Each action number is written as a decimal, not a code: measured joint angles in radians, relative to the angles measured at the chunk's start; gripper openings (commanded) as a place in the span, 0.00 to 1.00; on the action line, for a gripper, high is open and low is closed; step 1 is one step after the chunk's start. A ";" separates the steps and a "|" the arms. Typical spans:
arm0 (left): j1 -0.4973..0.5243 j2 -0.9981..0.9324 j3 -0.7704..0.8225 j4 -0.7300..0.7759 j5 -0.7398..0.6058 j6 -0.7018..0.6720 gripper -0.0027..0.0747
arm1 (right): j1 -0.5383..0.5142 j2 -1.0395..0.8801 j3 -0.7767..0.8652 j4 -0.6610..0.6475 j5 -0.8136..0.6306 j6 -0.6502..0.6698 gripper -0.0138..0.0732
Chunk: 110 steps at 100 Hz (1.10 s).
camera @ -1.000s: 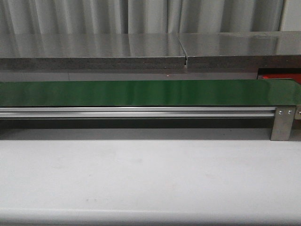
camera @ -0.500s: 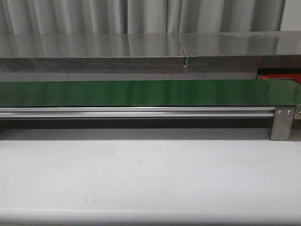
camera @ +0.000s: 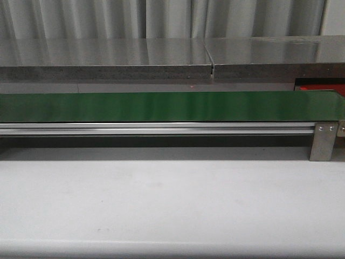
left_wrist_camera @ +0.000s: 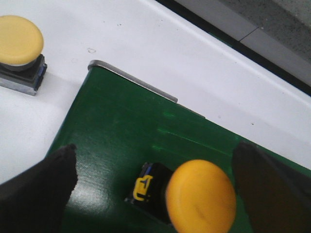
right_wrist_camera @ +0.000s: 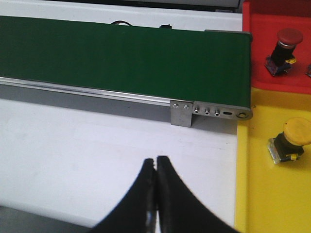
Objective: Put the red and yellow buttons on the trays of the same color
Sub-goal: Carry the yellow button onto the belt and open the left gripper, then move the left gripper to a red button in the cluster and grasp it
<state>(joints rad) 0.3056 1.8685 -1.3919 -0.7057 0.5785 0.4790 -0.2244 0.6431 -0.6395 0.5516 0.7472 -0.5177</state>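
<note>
the green belt (left_wrist_camera: 146,145) ends at a metal lip, white tabletop (left_wrist_camera: 146,43) beyond. the left gripper (left_wrist_camera: 153,187) hangs spread over that end, a yellow button (left_wrist_camera: 200,196) between its fingers, just let go; another yellow button (left_wrist_camera: 19,41) sits off-belt. the right gripper (right_wrist_camera: 156,194) waits pressed together over open tabletop, yellow tray (right_wrist_camera: 272,194) and red tray (right_wrist_camera: 262,53) beside it, each already holding a matching button.

bench (camera: 172,205): white | on it: green belt (camera: 161,106), yellow tray (right_wrist_camera: 272,184), red tray (right_wrist_camera: 272,43), yellow button (left_wrist_camera: 19,41)
</note>
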 measured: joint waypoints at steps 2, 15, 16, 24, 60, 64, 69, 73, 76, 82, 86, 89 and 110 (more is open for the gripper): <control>0.000 -0.002 0.000 0.000 0.000 0.000 0.87 | 0.000 0.000 0.000 0.000 0.000 0.000 0.08; 0.000 -0.033 0.001 0.000 -0.002 0.000 0.87 | 0.000 0.000 0.000 0.000 0.000 0.000 0.08; 0.000 -0.035 0.001 0.000 -0.002 0.000 0.87 | 0.000 0.000 0.000 0.000 0.000 0.000 0.08; 0.000 -0.057 -0.004 0.000 -0.002 0.000 0.87 | 0.000 0.000 0.000 0.000 0.000 0.000 0.08; 0.109 -0.070 -0.080 0.079 0.002 0.001 0.86 | 0.000 0.000 0.000 0.000 0.000 0.000 0.08; 0.129 -0.070 -0.080 0.098 0.002 0.001 0.86 | 0.000 0.000 0.000 0.000 0.000 0.000 0.08; 0.154 -0.064 -0.080 0.112 0.000 0.001 0.86 | 0.000 0.000 0.000 0.000 0.000 0.000 0.08; 0.173 -0.053 -0.082 0.118 -0.009 0.001 0.86 | 0.000 0.000 0.000 0.000 0.000 0.000 0.08; 0.184 -0.044 -0.082 0.121 -0.014 0.001 0.86 | 0.000 0.000 0.000 0.000 0.000 0.000 0.08; 0.206 -0.019 -0.082 0.128 -0.026 0.001 0.86 | 0.000 0.000 0.000 0.000 0.000 0.000 0.08; 0.216 -0.001 -0.082 0.137 -0.032 0.001 0.86 | 0.000 0.000 0.000 0.000 0.000 0.000 0.08; 0.222 0.012 -0.082 0.145 -0.037 0.001 0.86 | 0.000 0.000 0.000 0.000 0.000 0.000 0.08; 0.234 0.108 -0.109 0.220 -0.059 0.001 0.86 | 0.000 0.000 0.000 0.000 0.000 0.000 0.08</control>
<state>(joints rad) 0.5392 1.9768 -1.5007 -0.4854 0.5199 0.4797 -0.2244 0.6431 -0.6395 0.5516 0.7472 -0.5177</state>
